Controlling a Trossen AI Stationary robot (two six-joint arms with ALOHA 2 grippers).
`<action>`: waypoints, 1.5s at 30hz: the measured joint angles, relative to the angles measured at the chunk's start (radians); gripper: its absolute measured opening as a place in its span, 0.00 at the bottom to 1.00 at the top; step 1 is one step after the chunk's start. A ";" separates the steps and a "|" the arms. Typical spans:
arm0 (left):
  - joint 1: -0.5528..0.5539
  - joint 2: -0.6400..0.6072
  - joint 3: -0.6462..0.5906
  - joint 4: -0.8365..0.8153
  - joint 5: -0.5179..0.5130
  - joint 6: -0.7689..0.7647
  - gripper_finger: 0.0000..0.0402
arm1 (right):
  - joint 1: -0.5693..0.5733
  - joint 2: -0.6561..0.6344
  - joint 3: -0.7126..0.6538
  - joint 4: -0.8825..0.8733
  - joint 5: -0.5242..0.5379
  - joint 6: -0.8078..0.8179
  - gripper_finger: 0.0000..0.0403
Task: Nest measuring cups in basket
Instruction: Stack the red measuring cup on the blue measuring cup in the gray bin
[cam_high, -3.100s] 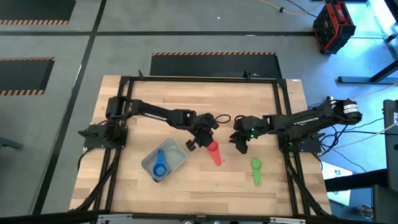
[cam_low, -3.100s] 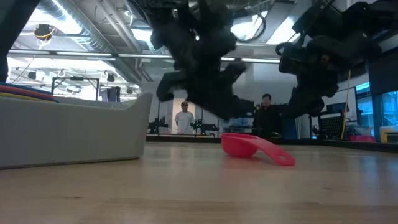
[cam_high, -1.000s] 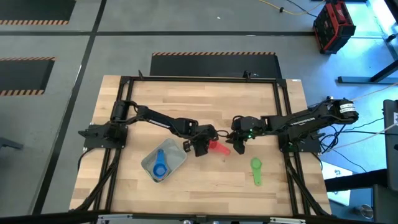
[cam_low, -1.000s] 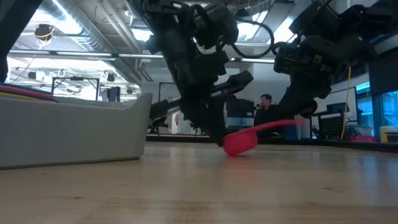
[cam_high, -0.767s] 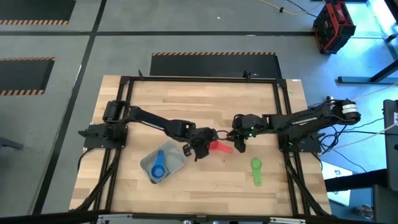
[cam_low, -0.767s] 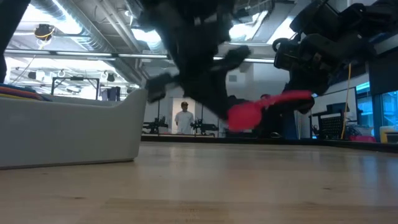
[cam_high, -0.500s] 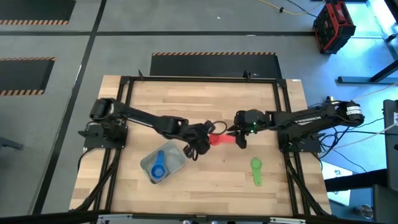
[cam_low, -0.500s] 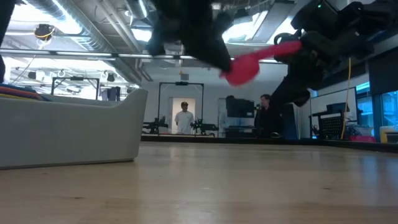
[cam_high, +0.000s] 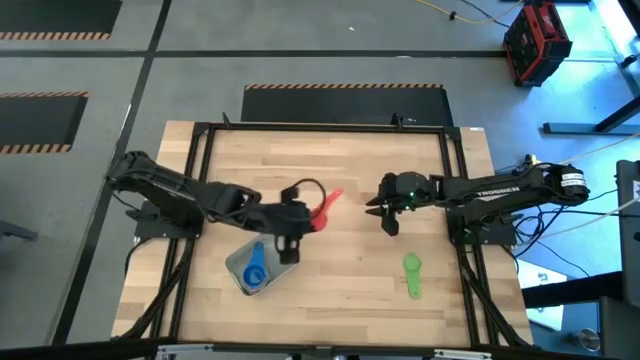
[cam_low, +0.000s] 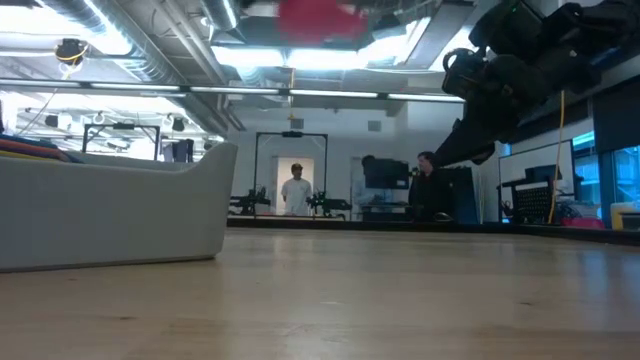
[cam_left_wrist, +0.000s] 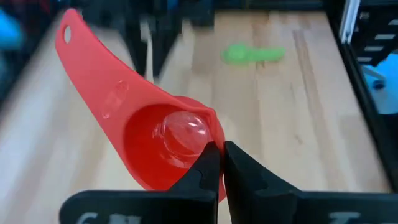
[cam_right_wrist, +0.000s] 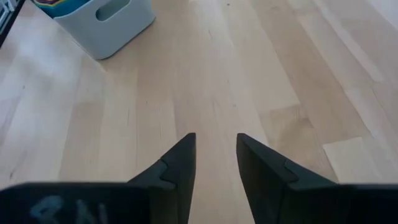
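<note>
A pink-red measuring cup (cam_high: 323, 206) hangs in the air, with my left gripper (cam_high: 306, 219) shut on it just right of the basket (cam_high: 285, 256). The low view shows the cup (cam_low: 318, 18) high above the table. The pale grey-blue basket rests flat on the table and holds a blue cup (cam_high: 255, 268) on top of other cups. A green cup (cam_high: 412, 275) lies on the table at the near right. My right gripper (cam_high: 386, 218) hovers open at the table's middle right, with bare wood between its fingers (cam_right_wrist: 180, 165). My left gripper (cam_left_wrist: 219, 155) pinches the bowl's wall at the rim (cam_left_wrist: 211, 127), on the side opposite the handle. One finger is inside the bowl and one outside. The cup is lifted clear, its handle (cam_left_wrist: 84, 53) pointing away from the fingers.
The basket (cam_low: 120, 215) fills the low view's left side. Bare wood lies between the basket and the green cup (cam_left_wrist: 252, 54). A black frame runs round the table's edges (cam_high: 455, 180). People stand in the room beyond the far edge.
My left gripper has lifted the pink-red cup off the table, carrying it up and toward the table's left, nearer the basket. The cup has swung round, so its handle now points toward the far right. My right gripper has drawn back slightly toward the far edge.
</note>
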 joint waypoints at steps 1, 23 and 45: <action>-0.014 -0.009 0.000 -0.045 -0.001 -0.070 0.00 | 0.000 0.000 0.000 -0.001 0.000 -0.001 0.30; -0.224 -0.011 -0.001 -0.453 0.436 -1.077 0.00 | 0.000 0.000 0.000 0.006 0.003 -0.004 0.30; -0.268 0.112 -0.001 -0.552 0.438 -1.119 0.01 | 0.000 0.000 0.000 0.021 0.003 -0.028 0.30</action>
